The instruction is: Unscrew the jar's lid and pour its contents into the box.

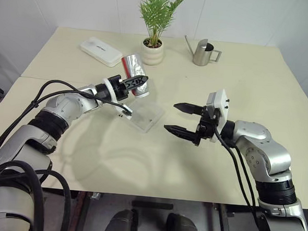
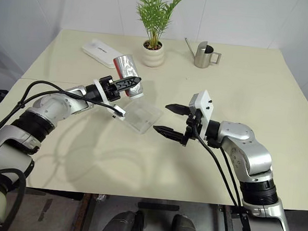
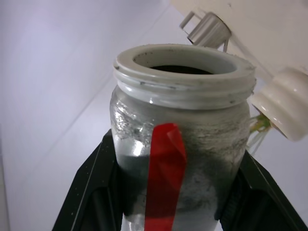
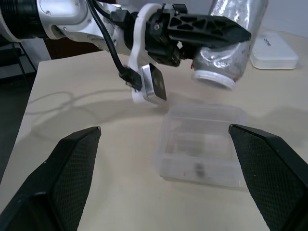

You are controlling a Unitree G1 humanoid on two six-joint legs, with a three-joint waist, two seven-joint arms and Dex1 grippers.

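Head stereo downward, wrist cameras close

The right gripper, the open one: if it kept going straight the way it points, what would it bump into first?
Probably the left gripper. The open right gripper points leftward across the table at it, with nothing between. It is well above the table, so it should skim over the box and meet the left gripper holding the jar.

You see a cream table point(image 1: 229, 167) set against white tiled walls point(image 1: 72, 6). At its far edge stand a potted palm point(image 1: 154, 42), a steel watering can point(image 1: 203, 52) and a flat white case point(image 1: 100, 51).
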